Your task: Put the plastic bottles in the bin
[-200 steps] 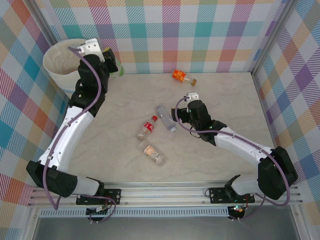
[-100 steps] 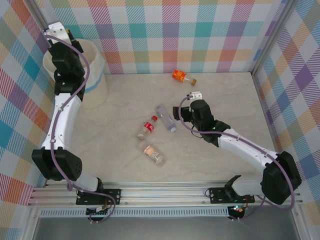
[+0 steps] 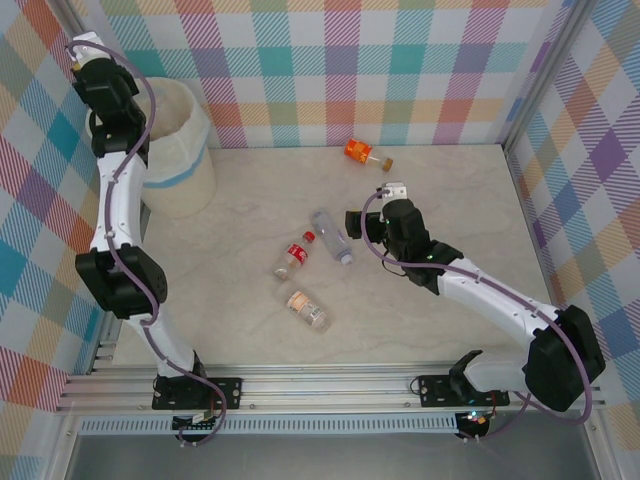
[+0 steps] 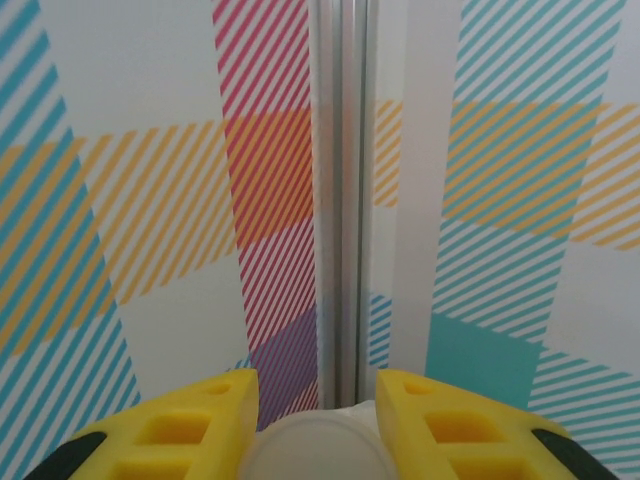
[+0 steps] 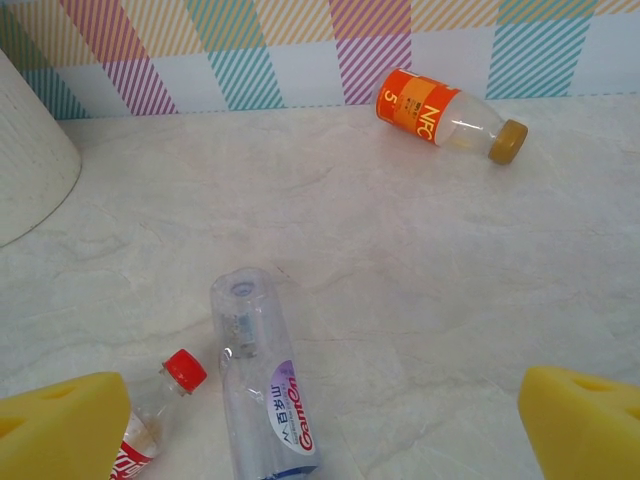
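Yellow-padded right gripper [image 5: 320,405] of mine hanging wide apart over a clear bottle [image 5: 255,390] lying beside a red-capped bottle [image 5: 160,400] on the table [image 5: 400,260], my left gripper [image 4: 318,392] hovering by the bin [image 3: 185,185], grip I cannot tell.

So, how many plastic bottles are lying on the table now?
4. The orange-label bottle lies near the back wall, the large clear bottle at the centre, the red-cap bottle beside it, and the fourth bottle nearer the arms. More may be hidden in the bin.
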Motion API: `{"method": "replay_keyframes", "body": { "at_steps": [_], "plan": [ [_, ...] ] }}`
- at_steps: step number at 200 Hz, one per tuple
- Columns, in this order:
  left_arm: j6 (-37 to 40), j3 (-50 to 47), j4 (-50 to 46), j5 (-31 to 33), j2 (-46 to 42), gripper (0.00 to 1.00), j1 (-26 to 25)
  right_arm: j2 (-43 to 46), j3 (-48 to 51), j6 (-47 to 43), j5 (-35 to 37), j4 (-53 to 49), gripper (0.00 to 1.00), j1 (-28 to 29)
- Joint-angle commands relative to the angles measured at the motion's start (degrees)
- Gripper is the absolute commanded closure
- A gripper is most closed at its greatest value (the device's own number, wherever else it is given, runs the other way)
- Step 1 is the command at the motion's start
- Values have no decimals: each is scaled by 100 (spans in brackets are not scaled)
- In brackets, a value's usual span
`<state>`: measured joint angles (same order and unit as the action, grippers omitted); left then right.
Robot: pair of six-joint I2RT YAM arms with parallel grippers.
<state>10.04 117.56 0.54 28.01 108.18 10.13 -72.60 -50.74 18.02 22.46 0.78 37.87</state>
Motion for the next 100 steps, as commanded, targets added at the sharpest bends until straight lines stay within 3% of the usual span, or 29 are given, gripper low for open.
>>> {"method": "replay_keyframes", "body": {
  "at_steps": [1, 7, 33, 61, 75, 100],
  "plan": [
    [-45, 624, -801, 264, 296, 60, 112, -44, -67, 78, -76, 2, 0, 15],
    [-15, 799, -969, 363, 378, 51, 112, -44, -60, 63, -71, 2, 0, 19],
    [45, 813, -946, 651, 380, 28, 164, -61, -41, 28, -31, 18, 0, 18],
    [-114, 442, -881, 355, 63, 7, 218, -95, -59, -7, -31, 43, 0, 15],
    [-373, 179, -914, 17, -153, 0, 216, -113, -67, -30, -40, 88, 0, 19],
    [-903, -92, -1126, -438, -439, 0, 138, -141, -118, -57, -80, 93, 0, 18]
  ]
}}
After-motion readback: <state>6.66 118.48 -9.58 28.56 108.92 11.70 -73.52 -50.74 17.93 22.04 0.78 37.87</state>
